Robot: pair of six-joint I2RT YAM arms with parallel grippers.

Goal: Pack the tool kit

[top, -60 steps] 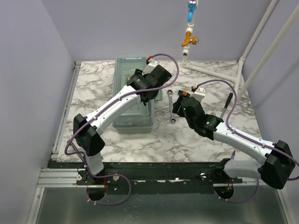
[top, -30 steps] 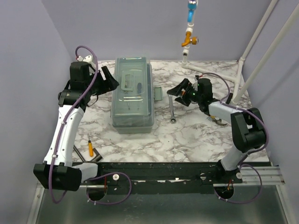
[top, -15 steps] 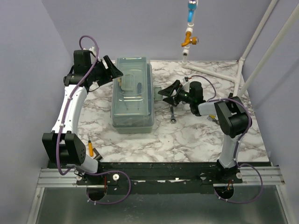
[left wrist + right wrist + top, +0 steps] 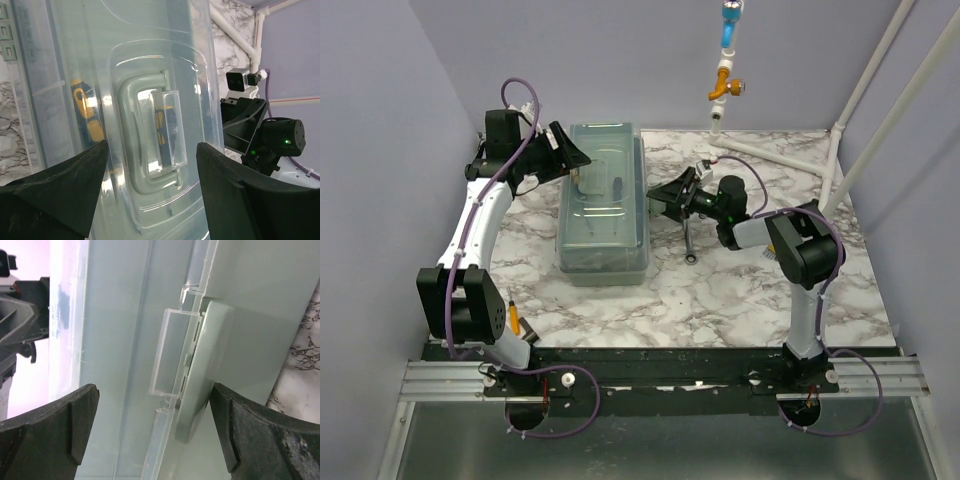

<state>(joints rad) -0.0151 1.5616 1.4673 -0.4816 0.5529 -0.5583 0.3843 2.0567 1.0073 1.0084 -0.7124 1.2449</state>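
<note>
Both released: my left claw (image 4: pixel 568 152) braces beside the toolbox (image 4: pixel 603 205), right claw (image 4: pixel 663 195) faces its latch (image 4: pixel 200 365), likely to snap it.

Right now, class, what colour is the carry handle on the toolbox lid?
Pale grey-green; the carry handle shows best in the left wrist view.

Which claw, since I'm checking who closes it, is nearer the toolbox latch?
Right. The right claw is open beside the latch; the left claw is across the toolbox, at its opposite side.
</note>
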